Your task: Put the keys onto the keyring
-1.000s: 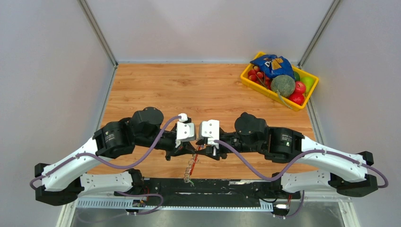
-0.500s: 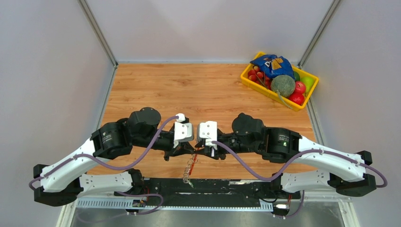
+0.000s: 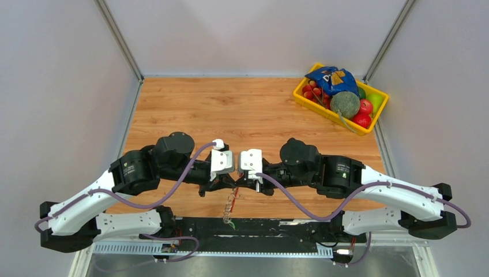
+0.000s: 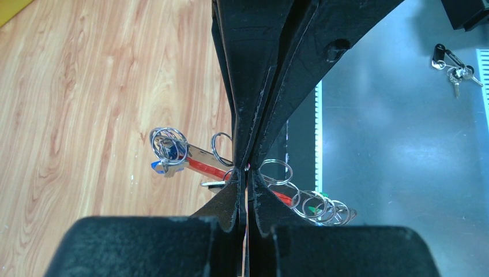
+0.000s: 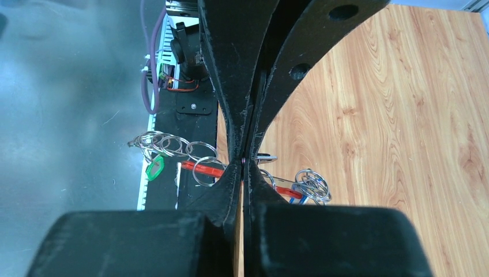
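Both grippers meet tip to tip high above the table's near edge. My left gripper (image 3: 230, 186) (image 4: 247, 173) is shut; a silver key blade (image 4: 212, 183) sticks out sideways beside its fingers, its head hidden between them. My right gripper (image 3: 244, 184) (image 5: 243, 164) is shut on a thin silver ring of the keyring (image 5: 209, 171). The strap's red strip (image 4: 202, 166), its chain of silver rings (image 4: 314, 205) and green tip (image 5: 154, 168) hang toward the near edge (image 3: 231, 206). The blue-headed key (image 4: 164, 166) hangs on a ring at the strap's far end.
A yellow basket (image 3: 308, 105) with fruit and a blue bag stands at the back right corner. The black base rail (image 3: 259, 228) runs along the near edge. Another small bunch of keys (image 4: 455, 66) lies on the grey floor beyond the table.
Both arms have shifted a little to the left together, still tip to tip. The strap hangs as before.
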`<state>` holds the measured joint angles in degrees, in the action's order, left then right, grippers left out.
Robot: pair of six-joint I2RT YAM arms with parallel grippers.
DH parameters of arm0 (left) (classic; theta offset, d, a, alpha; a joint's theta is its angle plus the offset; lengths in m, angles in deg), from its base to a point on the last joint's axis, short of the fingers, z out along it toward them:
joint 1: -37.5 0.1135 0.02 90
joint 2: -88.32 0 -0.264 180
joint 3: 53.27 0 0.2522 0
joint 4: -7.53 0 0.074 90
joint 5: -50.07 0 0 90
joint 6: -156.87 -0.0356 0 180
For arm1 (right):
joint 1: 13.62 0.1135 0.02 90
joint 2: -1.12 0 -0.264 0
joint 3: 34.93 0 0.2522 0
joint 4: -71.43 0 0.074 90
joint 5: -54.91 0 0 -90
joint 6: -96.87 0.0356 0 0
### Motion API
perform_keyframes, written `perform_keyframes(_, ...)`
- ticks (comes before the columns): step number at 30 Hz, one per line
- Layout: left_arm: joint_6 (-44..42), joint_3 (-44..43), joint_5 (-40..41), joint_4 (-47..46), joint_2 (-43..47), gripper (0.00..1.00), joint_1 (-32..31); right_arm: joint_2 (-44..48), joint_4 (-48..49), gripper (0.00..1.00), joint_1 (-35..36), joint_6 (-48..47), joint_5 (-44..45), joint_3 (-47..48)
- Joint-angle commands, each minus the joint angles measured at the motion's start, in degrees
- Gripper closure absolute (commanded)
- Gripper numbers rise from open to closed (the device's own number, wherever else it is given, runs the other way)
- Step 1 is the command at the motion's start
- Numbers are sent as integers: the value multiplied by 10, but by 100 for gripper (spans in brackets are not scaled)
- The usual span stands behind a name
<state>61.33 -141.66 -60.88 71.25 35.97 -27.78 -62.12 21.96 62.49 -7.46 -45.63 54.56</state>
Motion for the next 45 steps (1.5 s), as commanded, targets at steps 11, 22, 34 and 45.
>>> perform_keyframes(11,-9,25,-8,-96,61,74,-2,46,100,100,2,22,7,-41)
perform_keyframes(22,29,93,36,-234,152,56,-2,134,248,100,3,73,52,-116)
perform_keyframes(34,69,132,31,-334,133,56,-2,182,431,100,3,94,34,-203)
perform_keyframes(45,75,139,21,-362,113,61,-2,194,476,100,3,100,32,-219)
